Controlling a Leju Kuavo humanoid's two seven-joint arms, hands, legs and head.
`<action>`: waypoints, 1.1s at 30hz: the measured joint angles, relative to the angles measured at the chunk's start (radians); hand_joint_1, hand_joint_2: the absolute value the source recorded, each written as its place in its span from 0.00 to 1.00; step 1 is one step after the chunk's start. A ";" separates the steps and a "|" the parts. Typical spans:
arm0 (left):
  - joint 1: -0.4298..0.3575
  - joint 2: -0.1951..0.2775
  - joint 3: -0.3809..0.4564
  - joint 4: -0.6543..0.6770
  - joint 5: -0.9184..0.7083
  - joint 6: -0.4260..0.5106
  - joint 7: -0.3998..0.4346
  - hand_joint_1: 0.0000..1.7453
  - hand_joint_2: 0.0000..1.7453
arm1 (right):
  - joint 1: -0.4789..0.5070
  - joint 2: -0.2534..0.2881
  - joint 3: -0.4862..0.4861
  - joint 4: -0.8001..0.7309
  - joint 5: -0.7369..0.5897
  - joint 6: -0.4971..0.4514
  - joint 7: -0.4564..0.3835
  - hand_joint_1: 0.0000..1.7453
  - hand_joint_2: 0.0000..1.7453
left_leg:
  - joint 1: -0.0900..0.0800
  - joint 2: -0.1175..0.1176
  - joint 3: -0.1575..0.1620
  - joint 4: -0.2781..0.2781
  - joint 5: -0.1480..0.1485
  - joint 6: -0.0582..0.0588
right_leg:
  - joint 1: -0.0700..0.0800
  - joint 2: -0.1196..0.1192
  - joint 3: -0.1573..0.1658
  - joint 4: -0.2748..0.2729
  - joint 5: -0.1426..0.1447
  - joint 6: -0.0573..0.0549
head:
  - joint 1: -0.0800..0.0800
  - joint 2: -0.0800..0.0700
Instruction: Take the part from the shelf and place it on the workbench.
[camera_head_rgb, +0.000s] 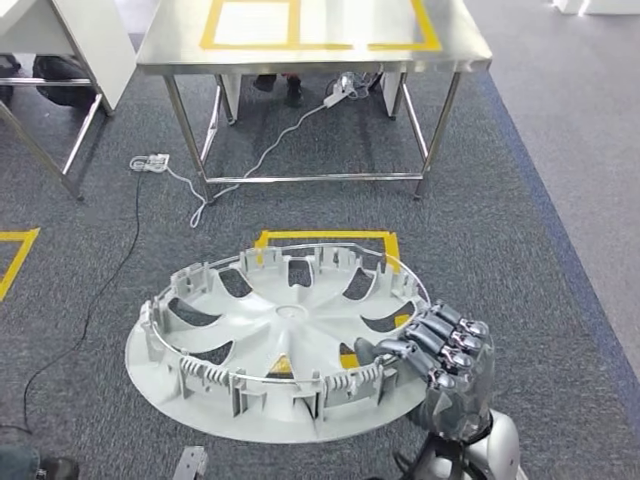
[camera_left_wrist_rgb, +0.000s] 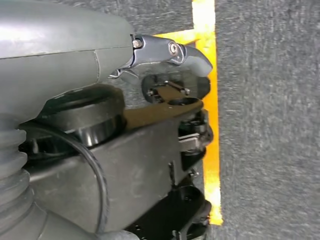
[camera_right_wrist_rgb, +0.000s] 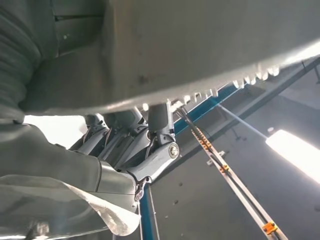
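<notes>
Low in the head view, the part (camera_head_rgb: 279, 335), a grey wheel cover, is carried roughly flat above the carpet, inner side up. At its right rim the right hand (camera_head_rgb: 441, 360) grips it, fingers (camera_head_rgb: 445, 335) curled over the edge; the right wrist view shows the thumb (camera_right_wrist_rgb: 158, 155) pressing from beneath. Ahead stands the steel workbench (camera_head_rgb: 173, 35) with yellow taped squares (camera_head_rgb: 249, 25). The left hand (camera_left_wrist_rgb: 173, 52) hangs over the floor's yellow tape line (camera_left_wrist_rgb: 205, 100), and whether it is closed I cannot tell. Held from 1 side only, the cover will likely sag; keeping it level and lifting its far rim above the bench edge should help.
</notes>
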 joint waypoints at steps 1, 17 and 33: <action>-0.001 0.000 0.000 0.000 -0.001 0.000 0.000 0.00 1.00 | -0.001 0.000 -0.002 0.000 -0.003 0.000 0.002 1.00 1.00 | -0.001 0.000 0.004 0.000 -0.005 0.006 | 0.000 -0.001 -0.041 0.072 -0.026 0.001 | 0.003 0.000; -0.008 -0.001 0.000 0.000 -0.023 0.000 0.005 0.00 1.00 | -0.026 0.000 -0.062 0.008 -0.021 0.000 0.028 1.00 1.00 | -0.004 -0.001 -0.053 0.223 -0.146 -0.047 | 0.002 -0.004 0.024 -0.091 0.074 -0.053 | -0.004 0.000; -0.004 -0.001 0.000 0.000 -0.034 -0.001 0.015 0.00 1.00 | -0.058 -0.005 -0.124 0.033 -0.052 0.000 0.051 1.00 1.00 | -0.011 -0.006 0.018 0.000 -0.018 0.017 | 0.003 0.000 -0.067 0.153 -0.057 0.003 | 0.007 0.000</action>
